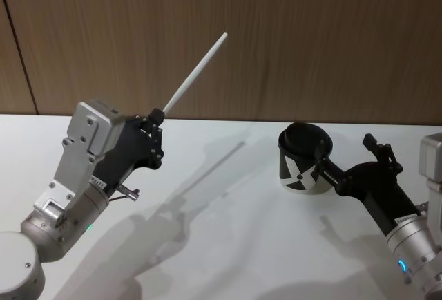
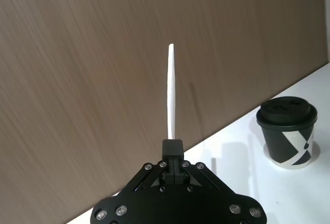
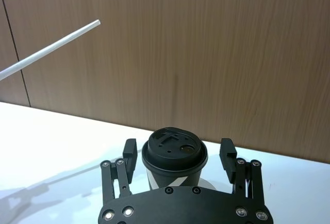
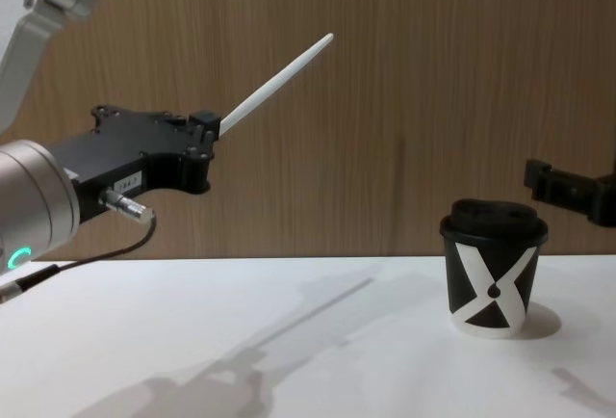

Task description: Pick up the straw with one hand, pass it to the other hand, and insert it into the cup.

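Head view first: where did we find the straw point(image 1: 195, 74)?

— We found it in the left tool point(image 1: 157, 115), which was closed on the straw's lower end. That tool was raised above the left side of the white bench point(image 1: 228, 245). The straw slanted up and to the right, with its free tip in front of the brown wooden wall point(image 1: 311, 30) on the far side.

— Did the straw touch anything else?

— Not that we could see. Only the left tool held it, and it was well apart from the cup point(image 1: 297, 169).

— And the cup?

— We saw it standing upright on the right part of the bench. It was black with a large white X, and its black domed lid was on.

— What did we make of the right tool point(image 1: 344, 149)?

— It was open, with its fingers spread wide, and it pointed at the cup from the right. In the right wrist view the cup sat framed between the two fingers. In the chest view we saw one fingertip point(image 4: 539, 179) to the right of the cup at about lid height, with a gap between them.
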Robot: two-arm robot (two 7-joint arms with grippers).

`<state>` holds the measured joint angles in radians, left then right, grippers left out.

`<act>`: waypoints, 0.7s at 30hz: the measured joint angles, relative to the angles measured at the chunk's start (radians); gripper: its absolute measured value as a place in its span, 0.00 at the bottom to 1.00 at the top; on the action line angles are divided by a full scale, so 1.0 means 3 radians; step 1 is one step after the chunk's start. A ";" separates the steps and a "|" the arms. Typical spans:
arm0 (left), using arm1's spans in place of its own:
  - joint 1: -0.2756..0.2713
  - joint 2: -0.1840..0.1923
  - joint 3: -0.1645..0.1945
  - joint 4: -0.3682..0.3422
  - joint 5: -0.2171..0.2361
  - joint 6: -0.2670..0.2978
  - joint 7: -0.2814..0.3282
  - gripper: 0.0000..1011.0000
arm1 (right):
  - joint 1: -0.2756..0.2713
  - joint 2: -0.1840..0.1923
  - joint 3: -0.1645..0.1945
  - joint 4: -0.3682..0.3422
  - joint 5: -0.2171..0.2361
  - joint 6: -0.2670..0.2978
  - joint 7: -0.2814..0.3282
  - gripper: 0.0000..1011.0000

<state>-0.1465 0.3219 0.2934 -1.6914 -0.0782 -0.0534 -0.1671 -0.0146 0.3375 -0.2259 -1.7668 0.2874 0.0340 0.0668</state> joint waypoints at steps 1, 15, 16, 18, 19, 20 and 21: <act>0.0000 0.0002 0.0000 -0.0003 -0.0004 -0.0007 -0.0011 0.00 | 0.0000 0.0000 0.0000 0.0000 0.0000 0.0000 0.0000 0.99; -0.0057 0.0001 0.0021 -0.0006 -0.0066 -0.0105 -0.0236 0.00 | 0.0000 0.0000 0.0000 0.0000 0.0000 0.0000 0.0000 0.99; -0.0069 -0.0004 0.0029 0.0003 -0.0072 -0.0114 -0.0260 0.00 | 0.0000 0.0000 0.0000 0.0000 0.0000 0.0000 0.0000 0.99; -0.0080 -0.0007 0.0035 0.0012 -0.0077 -0.0121 -0.0287 0.00 | 0.0000 0.0000 0.0000 0.0000 0.0000 0.0000 0.0000 0.99; -0.0093 -0.0013 0.0043 0.0023 -0.0082 -0.0126 -0.0310 0.00 | 0.0000 0.0000 0.0000 0.0000 0.0000 0.0000 0.0000 0.99; -0.0098 -0.0016 0.0046 0.0027 -0.0085 -0.0129 -0.0322 0.00 | 0.0000 0.0000 0.0000 0.0000 0.0000 0.0000 0.0000 0.99; -0.0103 -0.0019 0.0051 0.0033 -0.0087 -0.0131 -0.0336 0.00 | 0.0000 0.0000 0.0000 0.0000 0.0000 0.0000 0.0000 0.99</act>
<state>-0.1774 0.3162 0.3086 -1.6816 -0.1043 -0.0927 -0.2680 -0.0147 0.3375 -0.2258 -1.7668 0.2874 0.0340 0.0668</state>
